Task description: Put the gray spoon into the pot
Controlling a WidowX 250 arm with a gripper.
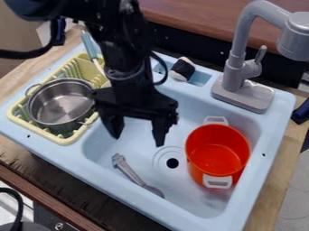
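Because both fingers [113, 126] are spread with nothing pinched between them, I log the grip as empty. They hang over the left half of the sink, near the centre of the frame, and point down.

Nearest target: the gray spoon [134, 174], lying on the basin floor at lower centre, just below the fingers in the frame. It runs diagonally, handle end toward the upper left, bowl toward the lower right. The drain [172, 163] is beside it.

Step in hand, my judgement: pre-grasp. The next move calls for lowering onto the handle, probably with some wrist rotation so the fingers straddle the shaft, then closing and lifting.

Arm pose: the black arm [124, 56] enters at upper left and drops steeply, wrist nearly vertical.

Further out: the red pot [217, 149], upright in the right part of the basin, open at the top, gray handles on opposite sides. A steel pot [60, 103] sits in the yellow drying rack [60, 140] at left. The task wording does not say which; I would take the red one as likelier.

Outer items: gray tap [244, 94] at upper right; light-blue sink [256, 171] set in a wooden surface [12, 153].
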